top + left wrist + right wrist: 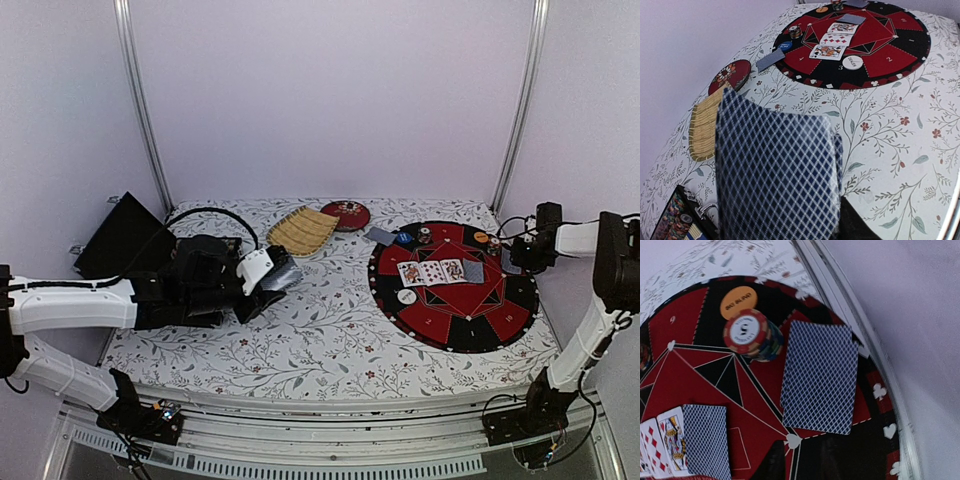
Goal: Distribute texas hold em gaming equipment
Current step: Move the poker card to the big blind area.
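Left wrist view is filled along its lower half by the card deck [775,170], blue-diamond backs toward the lens, pinched by the left gripper [272,277] above the floral tablecloth [890,150]. One card appears to sit slightly out of line at the deck's right edge. A loose pinch or a quick swing could fan the pack and spill it.

Further up the frame, on the round mat [900,30], a white button [852,62] reads DEALER and a blue disc [785,46] reads SMALL BLIND. The mat's segments carry 3, 2 and 1.

Right wrist view shows two overlapping face-down cards [820,377] at centre beside a chip stack [751,334]. An orange disc [738,301] marked BIG BLIND lies above the stack, and a 9 shows at upper left.

In the top view the right gripper [522,252] hovers at the mat's right edge, and whether its jaws are spread cannot be told. Coming down there, it might topple the stack or drag the cards.
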### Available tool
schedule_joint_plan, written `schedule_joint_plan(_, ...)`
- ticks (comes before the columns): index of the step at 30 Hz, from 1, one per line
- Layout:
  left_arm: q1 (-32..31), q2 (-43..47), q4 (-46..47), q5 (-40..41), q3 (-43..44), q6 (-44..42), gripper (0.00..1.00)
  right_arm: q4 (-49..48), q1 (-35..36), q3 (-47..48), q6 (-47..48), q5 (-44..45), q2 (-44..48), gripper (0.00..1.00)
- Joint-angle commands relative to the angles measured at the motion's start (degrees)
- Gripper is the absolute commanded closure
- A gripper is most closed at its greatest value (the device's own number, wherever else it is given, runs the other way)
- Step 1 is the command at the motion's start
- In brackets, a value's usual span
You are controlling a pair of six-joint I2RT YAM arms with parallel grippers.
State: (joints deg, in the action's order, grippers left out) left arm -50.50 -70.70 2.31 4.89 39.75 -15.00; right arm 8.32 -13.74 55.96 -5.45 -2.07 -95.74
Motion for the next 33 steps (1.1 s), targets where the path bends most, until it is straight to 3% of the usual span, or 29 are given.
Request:
schedule_joint_plan(1,0.2,2.0,1.4,0.6,-0.5,-0.8,0.56,6.7,-0.5,4.6,3.8,-2.2,-6.5,0.79)
schedule_joint_plan(6,0.2,3.1,1.5,1.2,-1.1,-0.9,0.56,8.1,-1.0,6.6,4.7,-2.2,-10.7,0.93)
schedule_joint_plan(20,0.4,3.1,1.4,1.7,-0.9,-1.1,0.55,10.4,-1.2,15.8,6.8,-0.1,-20.7,0.96)
schedule_joint_plan(33,0.5,2.6,1.1,1.6,-0.5,-1.1,0.56,11.9,-1.1,18.4,7.8,-2.4,-20.3,0.96)
